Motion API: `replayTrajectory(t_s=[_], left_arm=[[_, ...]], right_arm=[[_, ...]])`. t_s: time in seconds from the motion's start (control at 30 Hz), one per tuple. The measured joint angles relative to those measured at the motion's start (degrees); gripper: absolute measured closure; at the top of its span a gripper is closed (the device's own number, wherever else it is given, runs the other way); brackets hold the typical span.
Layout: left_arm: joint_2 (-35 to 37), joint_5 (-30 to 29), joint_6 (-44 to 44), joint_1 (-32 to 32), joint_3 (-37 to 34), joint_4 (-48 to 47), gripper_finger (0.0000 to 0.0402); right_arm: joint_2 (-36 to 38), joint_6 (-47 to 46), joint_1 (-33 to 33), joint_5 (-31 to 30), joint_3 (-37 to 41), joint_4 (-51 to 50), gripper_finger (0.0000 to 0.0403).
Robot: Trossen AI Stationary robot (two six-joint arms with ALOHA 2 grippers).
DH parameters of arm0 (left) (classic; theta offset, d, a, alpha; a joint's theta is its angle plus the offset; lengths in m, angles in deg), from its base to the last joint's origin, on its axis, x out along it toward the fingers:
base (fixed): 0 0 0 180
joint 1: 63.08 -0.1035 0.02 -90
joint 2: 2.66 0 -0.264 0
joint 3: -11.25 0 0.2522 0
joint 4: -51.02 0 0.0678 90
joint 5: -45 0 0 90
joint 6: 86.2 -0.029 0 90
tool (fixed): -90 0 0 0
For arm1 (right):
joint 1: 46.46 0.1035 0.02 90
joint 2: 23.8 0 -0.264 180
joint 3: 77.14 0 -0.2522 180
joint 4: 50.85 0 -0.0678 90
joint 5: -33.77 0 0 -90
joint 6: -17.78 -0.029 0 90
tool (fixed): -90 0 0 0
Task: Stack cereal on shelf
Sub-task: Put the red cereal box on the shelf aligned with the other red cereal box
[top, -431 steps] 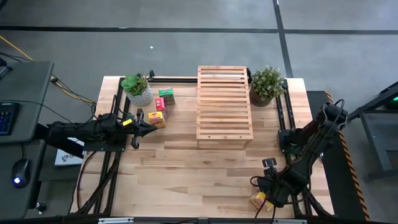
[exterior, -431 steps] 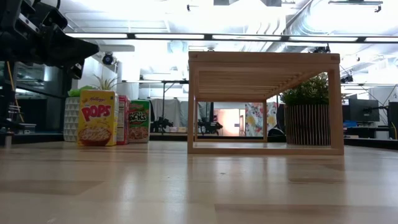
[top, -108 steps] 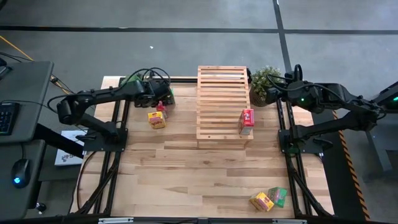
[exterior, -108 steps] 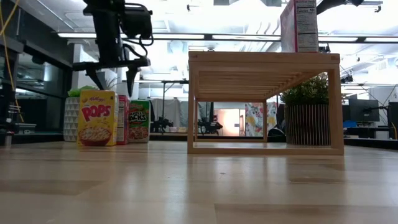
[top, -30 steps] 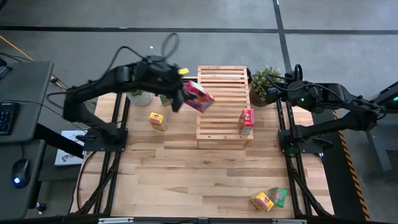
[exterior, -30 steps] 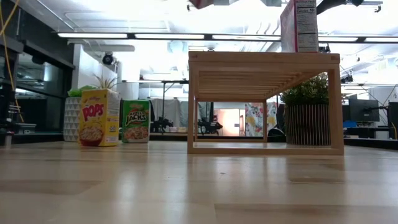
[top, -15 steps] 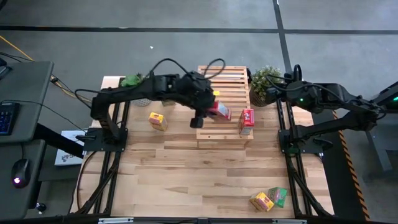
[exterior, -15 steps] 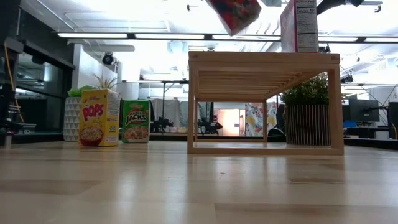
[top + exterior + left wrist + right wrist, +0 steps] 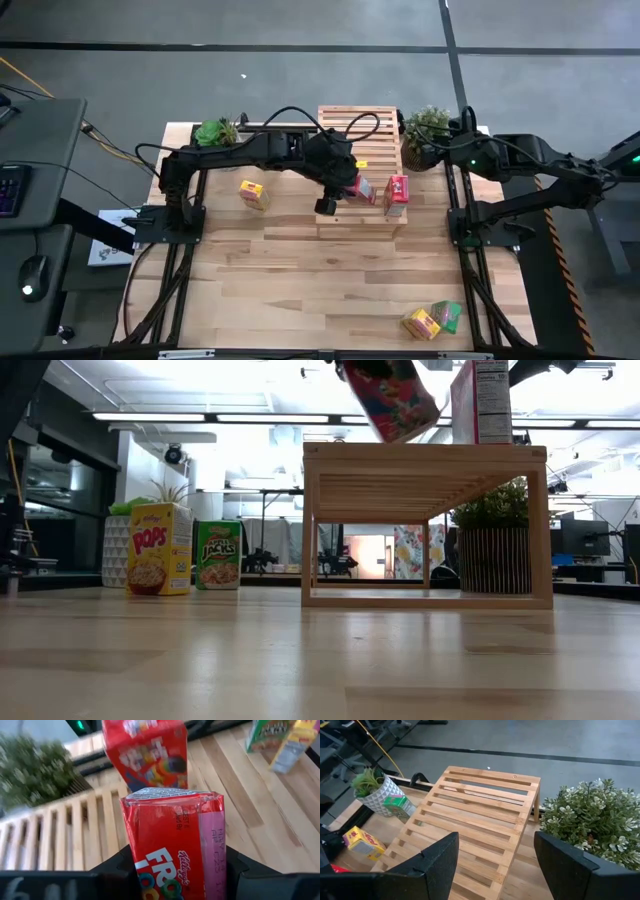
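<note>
Boxes nearest, lower right of high view: 1 yellow box (image 9: 420,323) and 1 green box (image 9: 447,315) lie touching at the table's near edge.
Left gripper (image 9: 350,186): clamped on a red box (image 9: 358,187), at frame centre over the shelf (image 9: 345,148).
Key relation: held red box tilts in low view, long axis leaning, just beside the standing red box (image 9: 397,195) and left of it.
Right gripper (image 9: 447,143): spread wide, empty, upper right by a plant (image 9: 424,130).
Left arm: nearer the placing spot.
Far left: yellow Pops box (image 9: 252,192).
</note>
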Motion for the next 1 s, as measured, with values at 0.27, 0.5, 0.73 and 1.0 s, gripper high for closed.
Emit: replayTrajectory(t_s=[0.27,0.5,0.73,1.0], left_arm=[[0.11,0.01,-0.13,-0.07,-0.26,0.31,0.0254],[0.11,0.06,-1.69,-0.07,-0.26,0.18,0.0253],[0.11,0.11,-1.65,-0.13,-0.26,0.18,0.0253],[0.11,0.07,0.28,-0.13,-0.26,0.20,0.0209]], right_arm=[[0.18,0.00,0.00,-0.02,0.00,-0.17,0.0150],[0.17,-0.01,0.00,-0.20,0.00,-0.15,0.0150],[0.17,0.00,0.02,-0.15,0.00,-0.15,0.0150],[0.17,0.00,0.02,0.06,0.00,-0.13,0.0150]])
